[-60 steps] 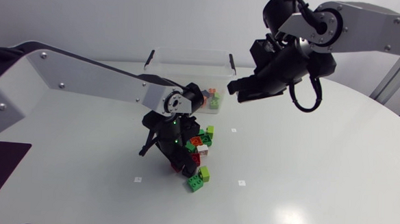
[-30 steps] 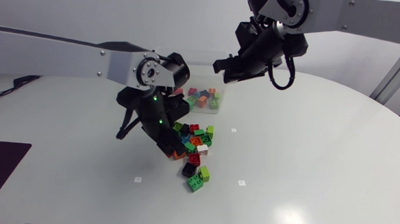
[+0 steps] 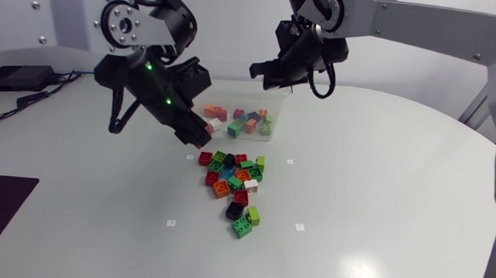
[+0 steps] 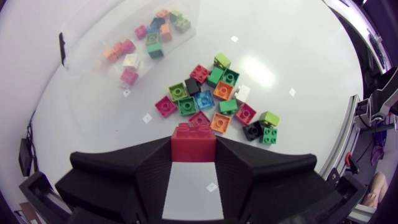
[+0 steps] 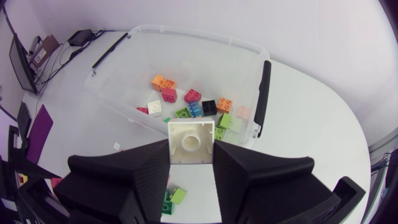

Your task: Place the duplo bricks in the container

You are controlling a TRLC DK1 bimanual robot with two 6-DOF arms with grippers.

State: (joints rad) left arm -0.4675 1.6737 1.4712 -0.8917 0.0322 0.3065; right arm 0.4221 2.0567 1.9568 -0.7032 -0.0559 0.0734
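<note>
In the head view the left gripper (image 3: 197, 137) hangs beside the clear container (image 3: 277, 102), and the right gripper (image 3: 258, 71) is above its edge. In the left wrist view the fingers are clamped on a red duplo brick (image 4: 193, 142), with the container ahead. In the right wrist view the fingers grip a white duplo brick (image 5: 191, 142) over the container.

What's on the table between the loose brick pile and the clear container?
Only bare table with small white marks lies between the brick pile and the container, as the left wrist view shows.

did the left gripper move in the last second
Yes. The left gripper has lifted off the brick pile and shifted toward the container, with a red brick clamped between its fingers.
</note>
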